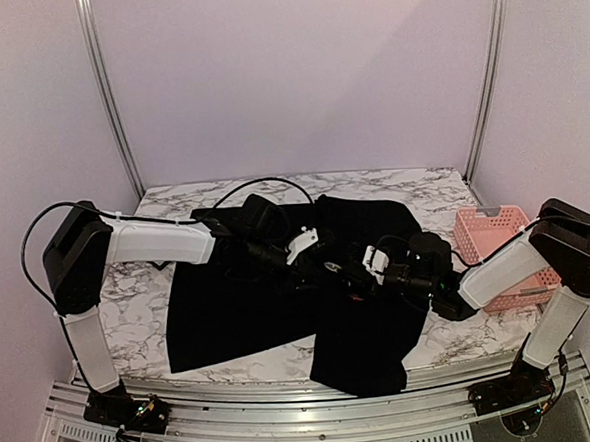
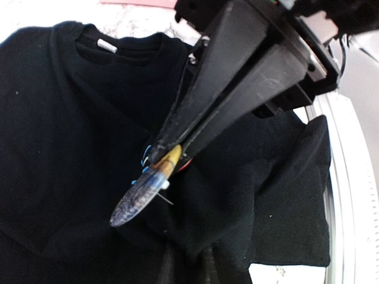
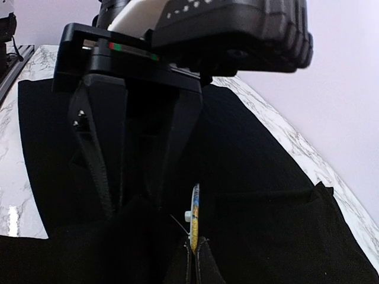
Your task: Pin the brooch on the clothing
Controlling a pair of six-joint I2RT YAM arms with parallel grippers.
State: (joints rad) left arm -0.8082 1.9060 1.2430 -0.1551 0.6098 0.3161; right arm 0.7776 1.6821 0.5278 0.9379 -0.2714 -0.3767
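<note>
The black T-shirt point(image 1: 250, 304) lies spread on the marble table. My right gripper point(image 3: 194, 241) is shut on the lower edge of the brooch point(image 3: 193, 207), an oval blue and yellow disc with a thin pin sticking out of its back. In the left wrist view the brooch point(image 2: 139, 195) hangs just above the T-shirt point(image 2: 71, 148), with bits of a light-blue mark point(image 2: 146, 155) beside it. My left gripper point(image 2: 186, 260) is open at a raised fold of the T-shirt, right next to the pin. Both grippers meet over the shirt's middle point(image 1: 340, 268).
A pink basket point(image 1: 496, 239) stands at the right edge of the table, beside the right arm. The shirt's collar with a white label point(image 2: 108, 45) lies at the right side. A metal rail point(image 1: 318, 435) runs along the near edge.
</note>
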